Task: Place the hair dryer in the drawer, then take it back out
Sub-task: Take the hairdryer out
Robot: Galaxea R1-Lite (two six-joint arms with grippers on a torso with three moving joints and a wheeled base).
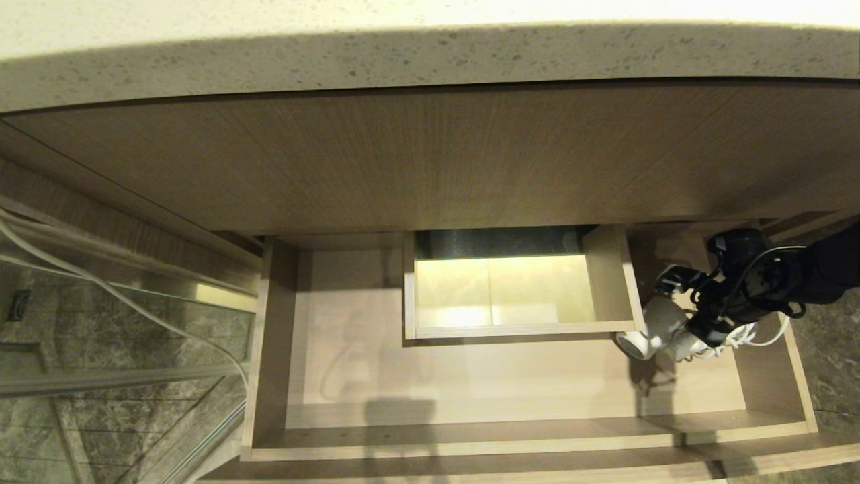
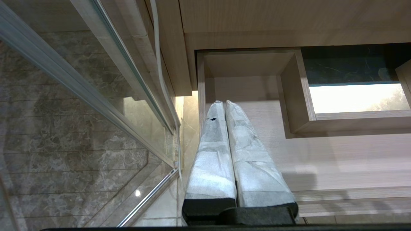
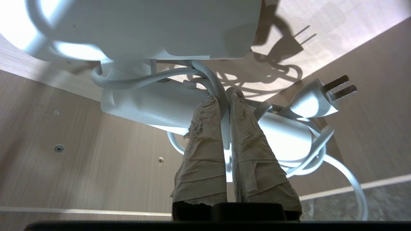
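The right gripper (image 1: 699,333) was clamped on the hair dryer's (image 1: 655,329) cord, the dryer hanging just beyond its fingertips, above the drawer's (image 1: 269,336) right end. The left gripper (image 2: 224,104), fingers pressed together and holding nothing, was parked over the drawer's left end.

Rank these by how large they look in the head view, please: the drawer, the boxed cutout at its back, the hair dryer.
1. The drawer, by far the widest.
2. The boxed cutout.
3. The hair dryer, held above the drawer by the right gripper, so nearer the camera, yet it looks smallest.
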